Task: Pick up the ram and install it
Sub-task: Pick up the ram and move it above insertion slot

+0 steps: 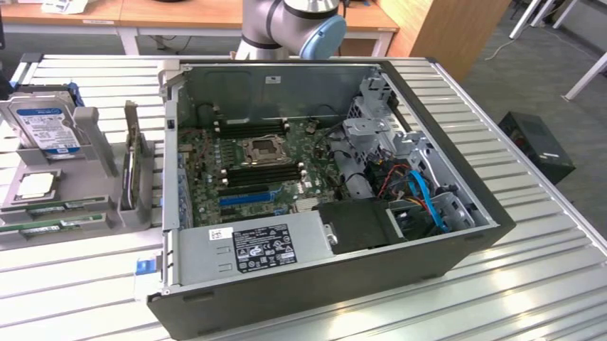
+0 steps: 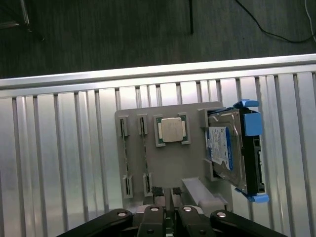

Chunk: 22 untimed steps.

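Two sticks stood on edge in slots of the grey holder (image 2: pixel 168 168) under the claw (image 2: pixel 166 192). The nearer ram stick (image 2: pixel 144 155) lay just off to one side of the fingertips (image 2: pixel 159 190), and the farther ram stick (image 2: pixel 125 155) ran parallel beside it, one slot further from the claw. Neither stick was touched. The claw was clenched with nothing between its fingers, and it hung above the holder's edge closest to it. Beyond the fingertips, a square silver CPU (image 2: pixel 171 130) sat in its own recess in the holder. On the opposite side of the claw from the ram, a hard drive (image 2: pixel 224 148) with a blue-white label stood in a blue bracket (image 2: pixel 249 111) against the holder's wall. The holder rested on a slatted aluminium table (image 2: pixel 59 148). In the exterior view, an open computer case (image 1: pixel 332 284) lay on that table at the holder's right, its motherboard (image 1: pixel 284 153) exposed, with the robot arm (image 1: pixel 289 25) rising behind it.
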Each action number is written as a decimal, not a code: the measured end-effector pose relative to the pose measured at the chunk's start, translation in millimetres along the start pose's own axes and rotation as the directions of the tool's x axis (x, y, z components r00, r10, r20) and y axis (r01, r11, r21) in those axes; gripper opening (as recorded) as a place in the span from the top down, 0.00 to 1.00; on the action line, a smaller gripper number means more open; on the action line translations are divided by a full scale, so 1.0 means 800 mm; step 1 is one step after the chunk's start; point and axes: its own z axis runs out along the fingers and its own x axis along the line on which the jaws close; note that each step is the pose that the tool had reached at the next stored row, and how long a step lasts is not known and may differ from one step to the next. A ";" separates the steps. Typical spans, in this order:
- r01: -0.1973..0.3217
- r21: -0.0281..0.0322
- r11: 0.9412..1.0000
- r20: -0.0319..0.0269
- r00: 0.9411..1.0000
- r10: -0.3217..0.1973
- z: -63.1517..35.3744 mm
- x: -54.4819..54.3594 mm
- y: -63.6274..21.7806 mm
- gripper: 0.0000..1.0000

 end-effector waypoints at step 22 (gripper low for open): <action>0.063 -0.002 0.998 -0.003 0.998 -0.063 0.000 0.009 -0.001 0.70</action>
